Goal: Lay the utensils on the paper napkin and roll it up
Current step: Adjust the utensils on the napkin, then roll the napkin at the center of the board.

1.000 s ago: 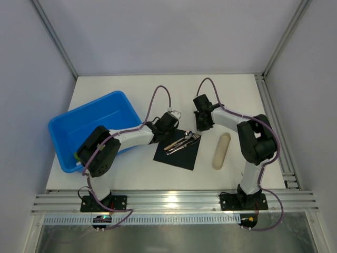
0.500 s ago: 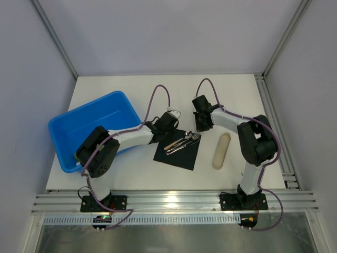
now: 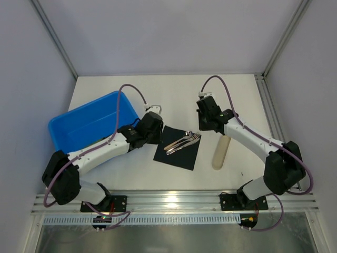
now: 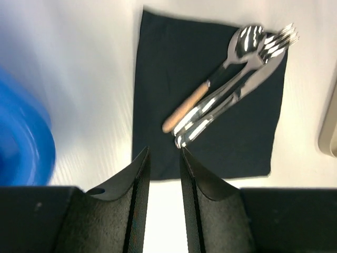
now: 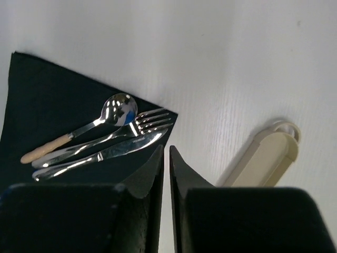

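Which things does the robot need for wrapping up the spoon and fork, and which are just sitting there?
For the job: shiny silver metal spoon, fork and knife; thin black paper napkin square underneath them.
Just lying about: blue plastic tub; long beige open tray.

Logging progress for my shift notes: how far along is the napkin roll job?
Done: the utensils lie together on the paper napkin. In hand: nothing; the left gripper and right gripper hover empty by the napkin's edges. Left: the whole roll, since the napkin lies flat and open.
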Controlling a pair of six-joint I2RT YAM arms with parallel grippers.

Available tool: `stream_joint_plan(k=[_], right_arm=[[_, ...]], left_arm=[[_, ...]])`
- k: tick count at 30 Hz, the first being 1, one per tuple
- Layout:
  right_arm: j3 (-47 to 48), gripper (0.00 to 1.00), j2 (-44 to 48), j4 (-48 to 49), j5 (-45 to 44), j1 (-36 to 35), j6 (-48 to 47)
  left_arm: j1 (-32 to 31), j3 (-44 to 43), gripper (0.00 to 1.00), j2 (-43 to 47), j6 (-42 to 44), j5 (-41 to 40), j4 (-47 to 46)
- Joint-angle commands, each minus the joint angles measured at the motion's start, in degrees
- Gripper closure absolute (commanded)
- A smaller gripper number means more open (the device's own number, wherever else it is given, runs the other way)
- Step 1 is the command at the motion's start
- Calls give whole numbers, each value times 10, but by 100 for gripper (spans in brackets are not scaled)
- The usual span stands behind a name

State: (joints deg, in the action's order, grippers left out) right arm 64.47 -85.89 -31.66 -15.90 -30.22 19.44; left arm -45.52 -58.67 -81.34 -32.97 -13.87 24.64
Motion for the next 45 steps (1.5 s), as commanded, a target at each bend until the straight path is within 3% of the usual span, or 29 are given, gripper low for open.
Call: stream_joint_plan(k=[1,7,17,25,29,41,45], right_arm=[[-35,88,49,12,44,-19,20],[-67,88,87,30,86,-49,23],[-99,88,121,42,108,-61,22],[-101,88,126,40,106,-68,21],[-103,88,124,41,104,-68,21],[-99,89,115,43,104,-68,19],[-98,89,114,44,103,-68,19]], left_arm=[[-1,51,70,36,-125,59,52],[-22,113,68,73,-247,25,33],[-84,116,62,-4,-360,-106,67],[-84,121,58,-24,-435,-184,92],[-83,91,56,-63,-460,-184,124],[-82,104,57,-85,-468,-166,87],[-82,109,62,-106,-468,-151,55]])
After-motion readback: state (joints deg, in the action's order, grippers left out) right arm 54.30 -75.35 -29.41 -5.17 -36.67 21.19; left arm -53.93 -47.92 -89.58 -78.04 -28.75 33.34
